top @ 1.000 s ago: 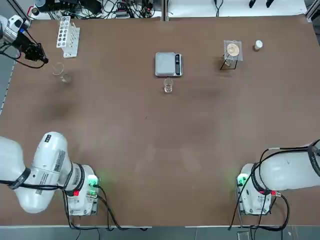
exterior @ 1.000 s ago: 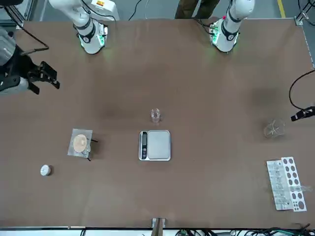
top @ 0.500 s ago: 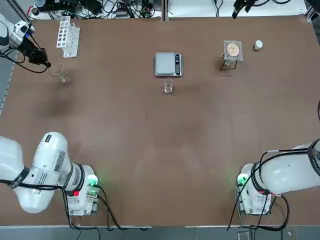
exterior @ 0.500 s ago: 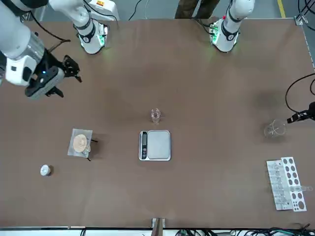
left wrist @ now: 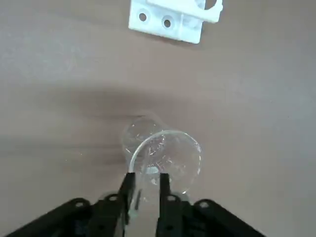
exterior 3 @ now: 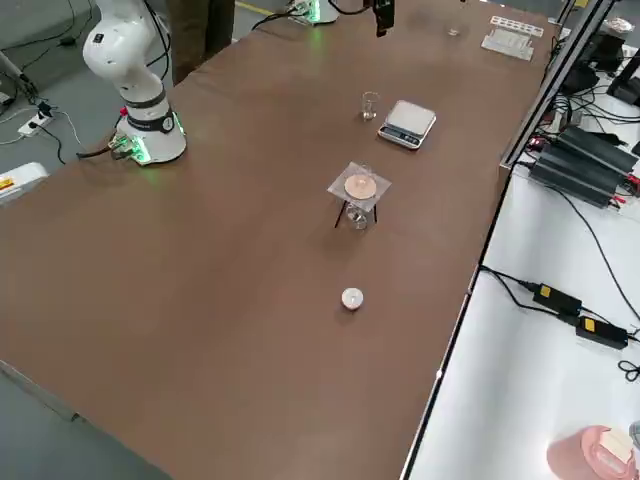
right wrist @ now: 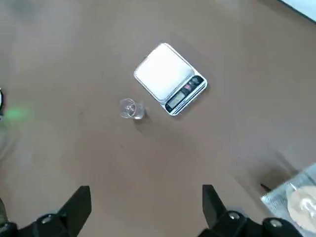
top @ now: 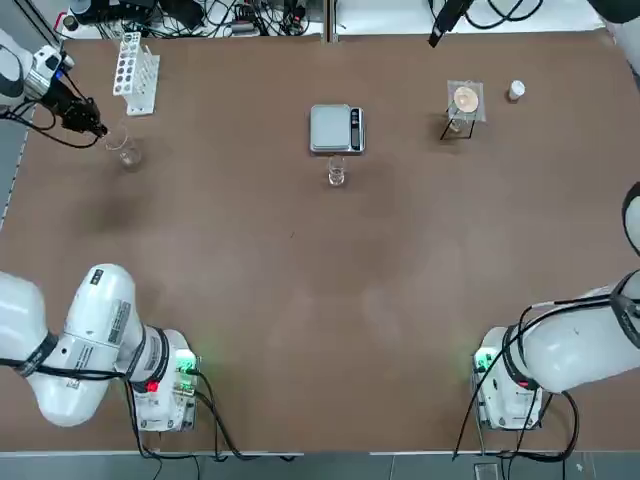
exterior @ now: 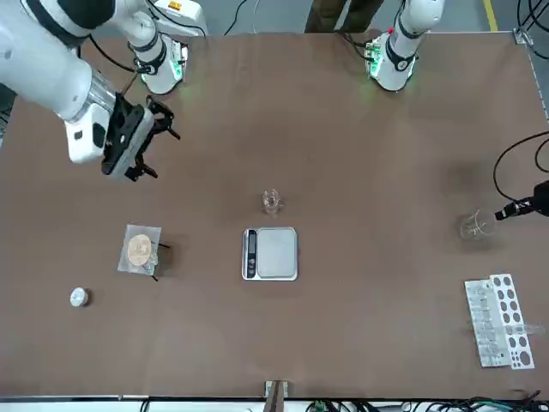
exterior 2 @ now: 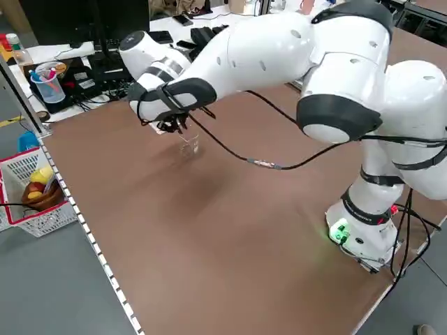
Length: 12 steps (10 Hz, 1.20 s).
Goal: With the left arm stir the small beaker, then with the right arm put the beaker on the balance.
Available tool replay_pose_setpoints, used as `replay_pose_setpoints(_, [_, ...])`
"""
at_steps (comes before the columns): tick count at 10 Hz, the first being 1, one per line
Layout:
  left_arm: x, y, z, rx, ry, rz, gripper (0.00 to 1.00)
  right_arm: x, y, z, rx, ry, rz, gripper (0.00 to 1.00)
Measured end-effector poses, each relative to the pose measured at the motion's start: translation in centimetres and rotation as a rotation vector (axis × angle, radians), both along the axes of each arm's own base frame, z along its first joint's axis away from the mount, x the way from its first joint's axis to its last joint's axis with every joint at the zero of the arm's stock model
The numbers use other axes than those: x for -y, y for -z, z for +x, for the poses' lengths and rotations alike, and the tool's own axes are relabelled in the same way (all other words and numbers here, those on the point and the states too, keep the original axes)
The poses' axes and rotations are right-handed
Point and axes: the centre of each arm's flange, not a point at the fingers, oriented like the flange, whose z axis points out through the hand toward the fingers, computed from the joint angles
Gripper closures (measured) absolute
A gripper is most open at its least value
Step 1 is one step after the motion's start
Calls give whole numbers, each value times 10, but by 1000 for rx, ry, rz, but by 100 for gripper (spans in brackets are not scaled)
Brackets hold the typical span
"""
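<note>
White perforated rack (top: pixel 137 75), larger glass vessel (top: pixel 123 147) (rod inside), gauze-topped wire stand (top: pixel 465 104), small white cap (top: pixel 516 90)

Two white robot arms (top: pixel 95 330), with one black gripper (right wrist: pixel 147 197) apiece — two grippers in all; one balance (top: pixel 330 128); two clear glass vessels standing in the open — one small beaker (top: pixel 337 174) and one larger vessel (exterior: pixel 477 226); one tripod stand (exterior 3: pixel 357 192); one white rack (top: pixel 136 76); one small round white piece (exterior 3: pixel 352 298); one pink container (exterior 3: pixel 590 455).

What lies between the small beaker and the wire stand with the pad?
Only bare tabletop separates the beaker from the stand, as the top view shows.
</note>
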Motion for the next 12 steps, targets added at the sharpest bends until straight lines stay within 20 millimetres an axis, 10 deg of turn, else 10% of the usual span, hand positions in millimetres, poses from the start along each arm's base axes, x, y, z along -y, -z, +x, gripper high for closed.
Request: replay_pose_setpoints(12, [6, 2, 8, -4, 48, 88, 70, -28, 171, -11, 343, -134, 349, 0])
